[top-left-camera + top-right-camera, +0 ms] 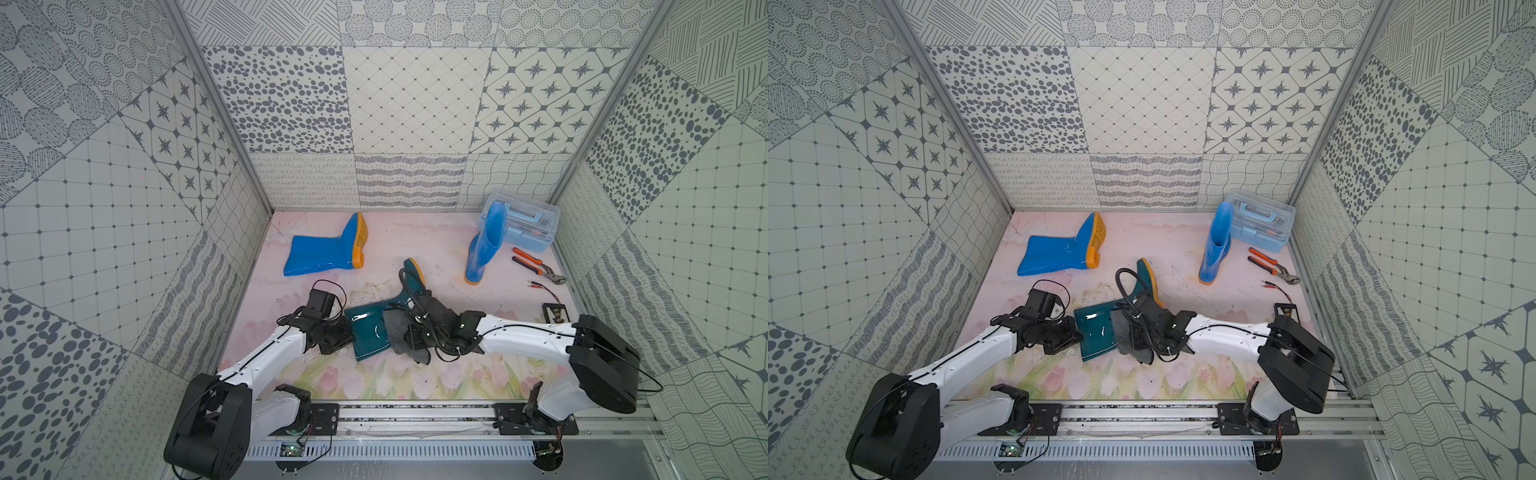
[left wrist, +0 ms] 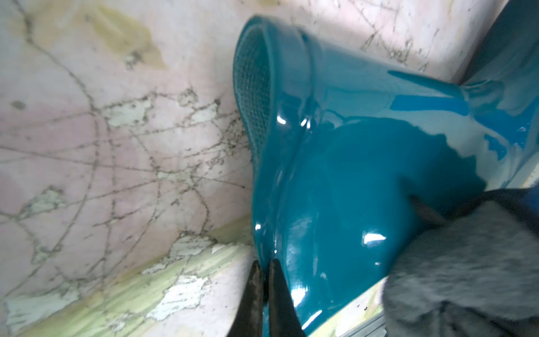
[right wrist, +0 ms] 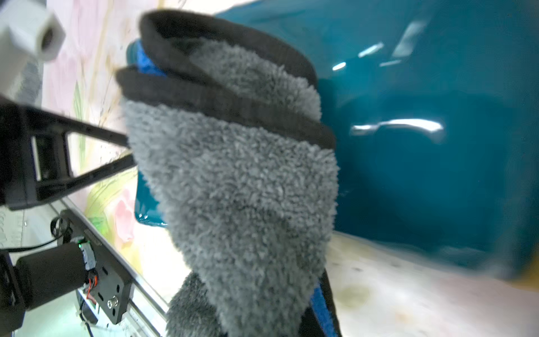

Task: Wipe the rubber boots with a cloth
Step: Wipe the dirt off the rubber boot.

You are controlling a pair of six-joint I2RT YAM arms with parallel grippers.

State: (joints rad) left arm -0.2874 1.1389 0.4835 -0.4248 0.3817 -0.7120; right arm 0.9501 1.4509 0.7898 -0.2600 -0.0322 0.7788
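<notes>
I judge I'm mid-wipe on the glossy dark teal rubber boot (image 1: 370,332), lower centre in a top view. My left tool (image 2: 265,291) pinches its shaft rim; my right tool (image 1: 409,336) clenches the fluffy grey cloth (image 3: 239,181) against the shaft. Next I'd press and stroke toward the toe.

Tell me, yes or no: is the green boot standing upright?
No, the green boot lies on its side on the table.

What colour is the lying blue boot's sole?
Orange; the sole shows best in a top view.
</notes>
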